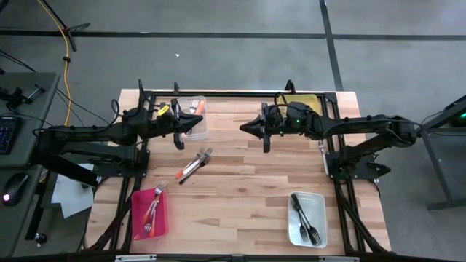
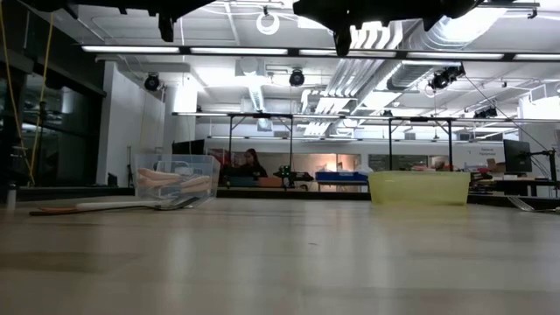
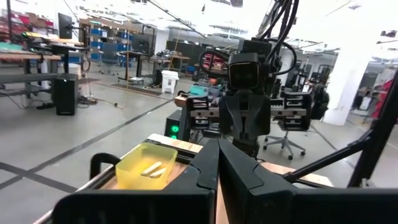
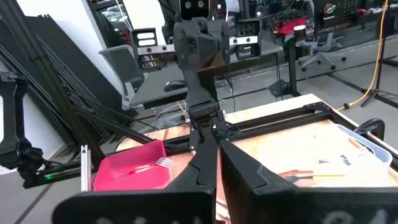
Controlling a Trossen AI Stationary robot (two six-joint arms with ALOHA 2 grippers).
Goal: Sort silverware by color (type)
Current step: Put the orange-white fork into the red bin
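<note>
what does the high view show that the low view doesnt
Only the high view shows the red bin with forks, the white tray holding dark forks, and both shut grippers, left and right, held apart over the table.

Only the low view shows the room behind, with a person at a desk.

Both show the clear bin, the yellow bin and the loose silverware lying on the table.
</note>
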